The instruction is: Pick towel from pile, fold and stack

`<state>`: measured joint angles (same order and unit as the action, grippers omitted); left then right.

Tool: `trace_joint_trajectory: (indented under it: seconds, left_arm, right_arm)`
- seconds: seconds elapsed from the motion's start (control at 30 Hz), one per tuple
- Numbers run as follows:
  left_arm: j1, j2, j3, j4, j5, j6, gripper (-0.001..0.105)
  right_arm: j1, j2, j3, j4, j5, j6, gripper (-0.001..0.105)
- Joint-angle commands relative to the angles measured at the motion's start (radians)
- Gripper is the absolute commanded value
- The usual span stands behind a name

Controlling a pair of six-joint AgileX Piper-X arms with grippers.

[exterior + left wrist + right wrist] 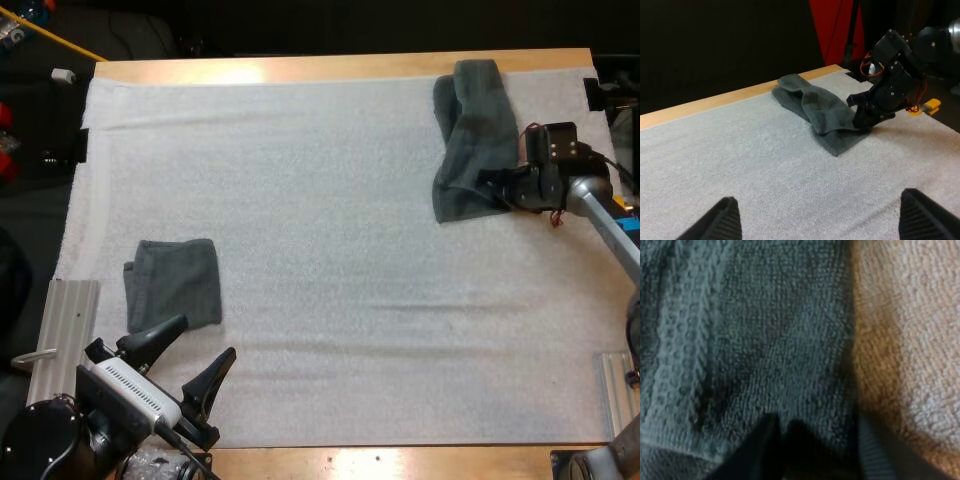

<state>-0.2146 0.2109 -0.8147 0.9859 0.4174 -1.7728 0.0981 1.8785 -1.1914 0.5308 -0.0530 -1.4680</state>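
Note:
A crumpled dark grey-green towel (470, 140) lies at the far right of the white mat (330, 250), stretched from the far edge toward me. My right gripper (487, 187) sits at its near right edge, and its fingers press on a fold of the towel (765, 340) from both sides. The left wrist view shows that gripper (862, 115) low at the towel's (825, 107) corner. A folded towel (175, 282) rests flat at the near left. Just in front of it my left gripper (205, 337) stands open, fingers wide apart over bare mat (790, 190).
A ribbed metal plate (65, 330) lies at the mat's near left edge and another (615, 385) at the near right. The wooden table edge (330, 68) runs along the far side, just behind the crumpled towel.

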Motion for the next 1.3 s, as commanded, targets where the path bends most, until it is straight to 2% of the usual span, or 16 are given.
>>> trace_joint_trajectory:
  seconds: [0.0,0.17,0.33,0.53,0.67,0.97,1.13,1.27]
  left_arm:
    - [-0.003,0.002,-0.006,-0.002,0.006,-0.009,0.063]
    - [-0.003,0.002,-0.006,0.047,0.006,-0.009,0.063]
    - [-0.003,0.002,-0.006,0.073,0.006,-0.009,0.063]
    - [-0.003,0.002,-0.006,0.07,0.006,-0.009,0.063]
    - [-0.003,0.002,-0.006,0.066,0.006,-0.009,0.063]
    - [-0.003,0.002,-0.006,0.04,0.03,-0.009,0.063]
    - [-0.003,0.002,-0.006,0.039,0.045,-0.009,0.063]
    - [-0.003,0.002,-0.006,0.039,0.051,-0.009,0.063]
  right_arm:
    - [-0.002,-0.003,-0.01,-0.004,0.006,0.002,0.019]
    - [-0.002,-0.002,-0.01,-0.001,-0.001,0.002,0.0]
    - [0.003,-0.027,-0.01,0.039,-0.018,-0.01,0.0]
    - [0.045,-0.194,-0.01,0.065,0.01,-0.171,0.0]
    - [0.082,-0.36,-0.022,0.079,0.012,-0.213,0.0]
    - [0.177,-0.612,-0.14,0.233,0.012,-0.234,0.0]
    - [0.256,-0.673,-0.205,0.37,0.012,-0.234,0.0]
    - [0.34,-0.709,-0.211,0.423,0.012,-0.224,0.0]
